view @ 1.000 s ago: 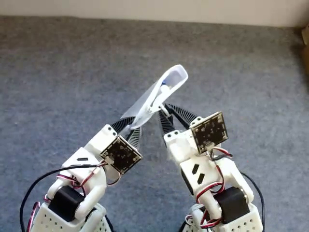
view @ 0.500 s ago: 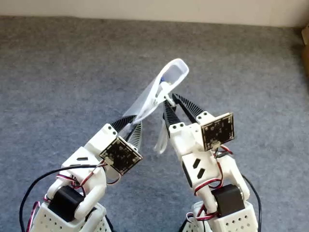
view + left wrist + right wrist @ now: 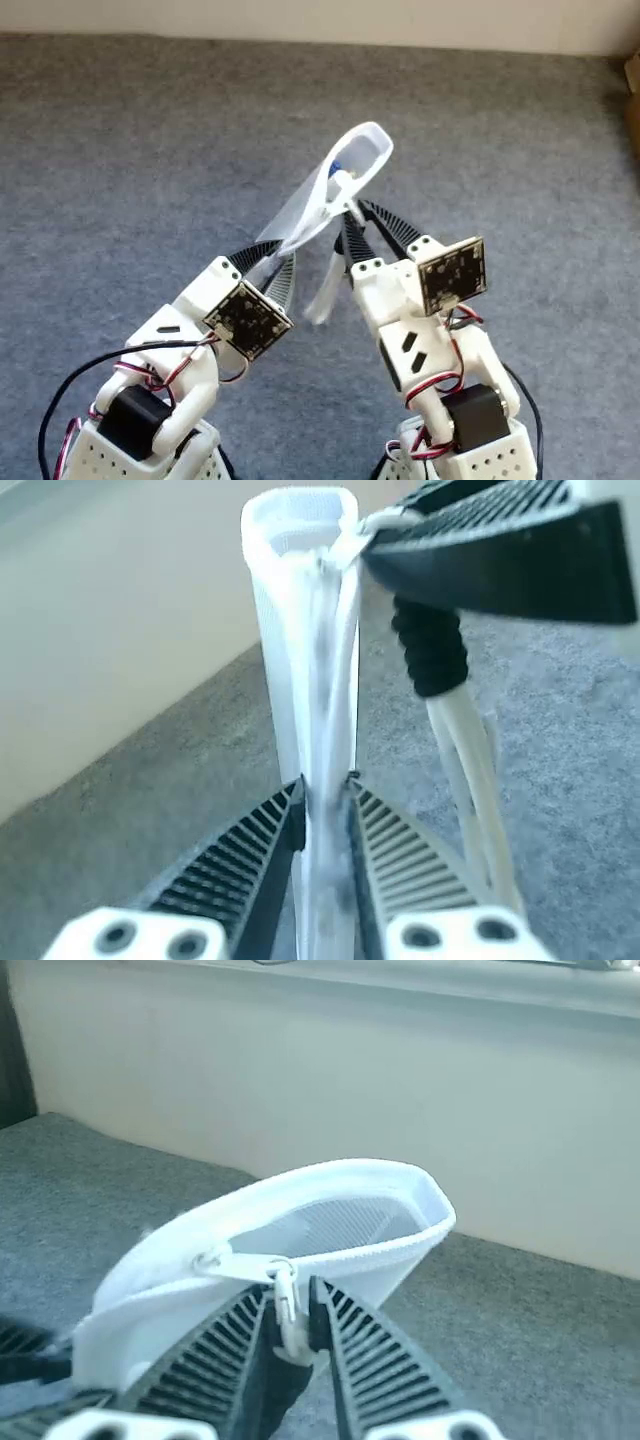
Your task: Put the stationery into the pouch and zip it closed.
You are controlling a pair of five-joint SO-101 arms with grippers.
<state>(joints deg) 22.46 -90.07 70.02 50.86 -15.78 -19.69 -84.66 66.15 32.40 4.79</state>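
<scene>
Well above the grey carpet (image 3: 150, 150), a white mesh pouch (image 3: 345, 180) hangs in the air between the two arms, slanting from near-left up to far-right. The left gripper (image 3: 272, 262) is clamped on the pouch's near, lower end; in the left wrist view its ribbed black fingers (image 3: 400, 860) press flat against both sides of the fabric (image 3: 300, 630). The right gripper (image 3: 352, 212) pinches the zipper pull (image 3: 285, 1295), fingers nearly together around the small white tab. Beyond the pull, the pouch's mouth (image 3: 330, 1220) gapes open in a wide loop. A small blue object (image 3: 340, 168) shows through the mesh near the far end; what it is I cannot tell.

A pale white strip (image 3: 325, 290) dangles, blurred, between the arms just below the right gripper. Each wrist carries a dark circuit board (image 3: 248, 318), and red and black wires (image 3: 160, 375) loop along the white arm housings. A cream wall (image 3: 300, 20) borders the carpet's far edge.
</scene>
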